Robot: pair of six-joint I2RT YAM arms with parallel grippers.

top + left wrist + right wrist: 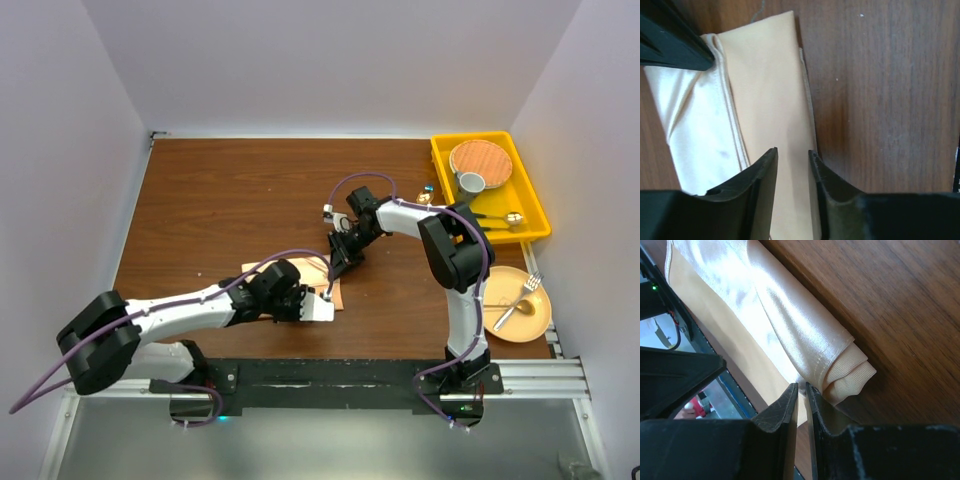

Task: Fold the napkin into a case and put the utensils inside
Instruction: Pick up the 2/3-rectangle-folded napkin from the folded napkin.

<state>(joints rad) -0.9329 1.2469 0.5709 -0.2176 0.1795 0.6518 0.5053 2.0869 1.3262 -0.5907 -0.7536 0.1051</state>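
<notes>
The peach satin napkin [316, 272] lies folded into a narrow layered strip on the wooden table, mostly hidden by both grippers in the top view. My left gripper [792, 152] hovers open over the strip's near end [765, 85], with cloth showing in the gap between its fingers. My right gripper [801, 386] is shut on a fold at the far end of the napkin [790, 315]. The gold utensils lie far right: a fork [527, 288] and spoon [508, 312] on a yellow plate, and another spoon [500, 218] in the bin. A small piece with a blue part [428, 190] sits beside the bin.
A yellow bin [535, 200] at the back right holds a round wood-toned plate [481, 158] and a white cup [471, 183]. The pale yellow plate [540, 325] sits at the right edge. White walls enclose the table on three sides.
</notes>
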